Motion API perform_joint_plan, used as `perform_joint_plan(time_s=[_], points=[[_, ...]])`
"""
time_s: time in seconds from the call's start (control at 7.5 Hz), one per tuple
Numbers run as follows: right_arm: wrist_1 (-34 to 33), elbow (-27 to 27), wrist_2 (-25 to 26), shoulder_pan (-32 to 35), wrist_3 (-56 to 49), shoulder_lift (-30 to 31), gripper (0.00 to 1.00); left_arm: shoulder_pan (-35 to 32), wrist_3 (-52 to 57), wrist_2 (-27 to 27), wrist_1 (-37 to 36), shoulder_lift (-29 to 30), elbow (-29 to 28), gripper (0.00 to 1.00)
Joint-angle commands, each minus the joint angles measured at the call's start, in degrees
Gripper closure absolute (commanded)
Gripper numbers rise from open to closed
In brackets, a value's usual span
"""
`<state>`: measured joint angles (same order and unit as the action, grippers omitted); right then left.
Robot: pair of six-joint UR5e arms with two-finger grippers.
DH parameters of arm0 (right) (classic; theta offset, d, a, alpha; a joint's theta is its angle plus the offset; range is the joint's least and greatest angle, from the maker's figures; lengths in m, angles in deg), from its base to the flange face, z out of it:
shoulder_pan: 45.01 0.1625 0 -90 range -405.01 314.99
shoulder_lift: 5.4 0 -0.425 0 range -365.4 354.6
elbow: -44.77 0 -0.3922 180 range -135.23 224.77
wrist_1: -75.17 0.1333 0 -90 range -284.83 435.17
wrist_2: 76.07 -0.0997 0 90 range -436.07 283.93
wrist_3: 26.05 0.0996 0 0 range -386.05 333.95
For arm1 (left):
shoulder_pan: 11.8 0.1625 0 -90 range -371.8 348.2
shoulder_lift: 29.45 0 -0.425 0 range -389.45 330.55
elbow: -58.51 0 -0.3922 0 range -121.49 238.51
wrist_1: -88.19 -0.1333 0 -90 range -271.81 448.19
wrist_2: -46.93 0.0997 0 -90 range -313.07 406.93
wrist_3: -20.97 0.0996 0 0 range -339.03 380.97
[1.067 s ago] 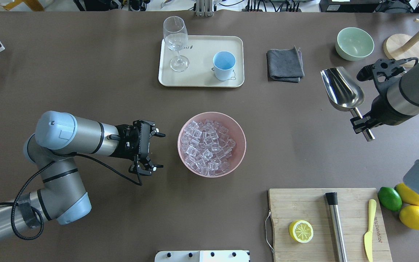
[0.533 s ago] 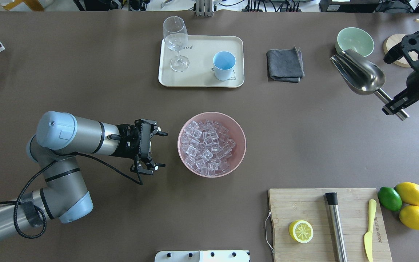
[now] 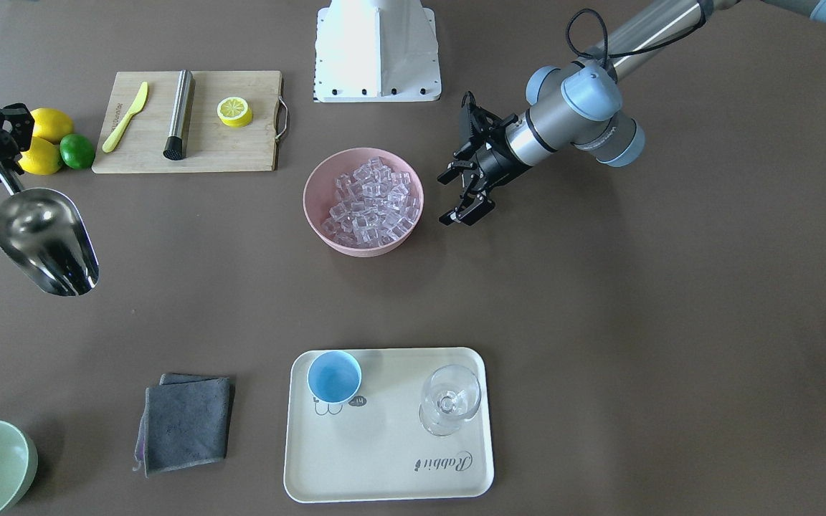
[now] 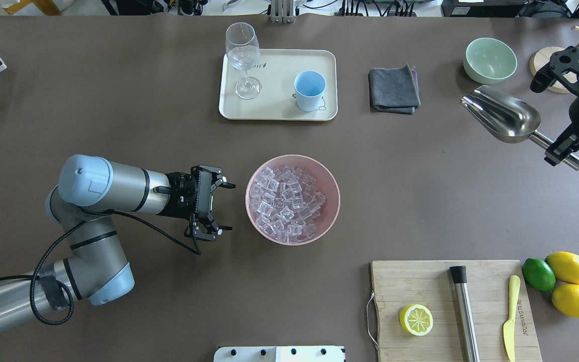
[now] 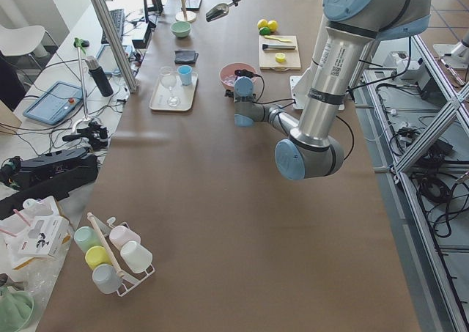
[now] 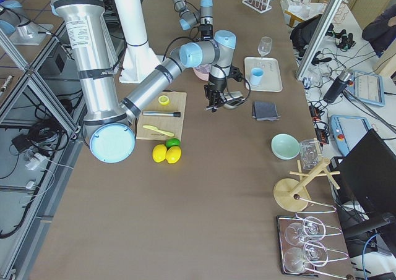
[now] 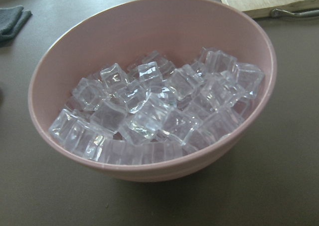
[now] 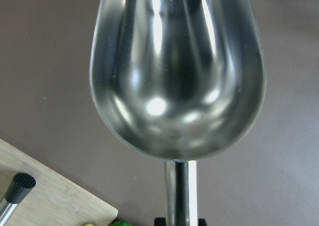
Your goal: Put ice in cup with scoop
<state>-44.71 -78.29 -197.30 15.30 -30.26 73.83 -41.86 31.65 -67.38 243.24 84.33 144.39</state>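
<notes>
Cream tray (image 4: 279, 113) with wine glass (image 4: 243, 55); grey cloth (image 4: 393, 90); green bowl (image 4: 490, 60); pink bowl (image 4: 334, 186); board (image 4: 485, 311) with lemon half (image 4: 415, 319), steel cylinder (image 4: 464, 311), knife (image 4: 510, 317).

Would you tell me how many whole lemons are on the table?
2: one lemon beside the lime, a second lemon just nearer the robot, both off the cutting board. None seems hidden.

There's one word to read here: "Rabbit" in looping script on the cream tray (image 3: 377, 466), upside down from the front-facing camera. The cutting board carries lettering beside the yellow knife (image 4: 509, 327) too, but it's too small to make out.
</notes>
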Motion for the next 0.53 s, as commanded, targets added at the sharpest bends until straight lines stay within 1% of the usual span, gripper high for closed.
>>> perform_joint_plan(time_s=[0.0, 0.13, 0.27, 0.4], points=[[-6.1, 0.3, 0.1, 2.5, -9.2, -2.1, 1.0, 1.2, 0.0, 0.6, 0.0, 0.5, -0.7, 0.01], [-6.5, 1.0, 0.2, 2.5, -12.2, -3.4, 1.0, 2.0, -0.1, 0.7, 0.1, 1.9, -2.4, 0.01], [-8.7, -0.9, 0.6, 2.5, -14.1, -4.4, 1.0, 2.3, -0.3, 0.9, 0.2, 2.2, -2.8, 0.01], [-10.4, -0.7, 3.1, 1.8, -14.8, -7.5, 1.0, 2.2, -1.4, 0.8, 0.2, 2.1, -2.7, 0.01]])
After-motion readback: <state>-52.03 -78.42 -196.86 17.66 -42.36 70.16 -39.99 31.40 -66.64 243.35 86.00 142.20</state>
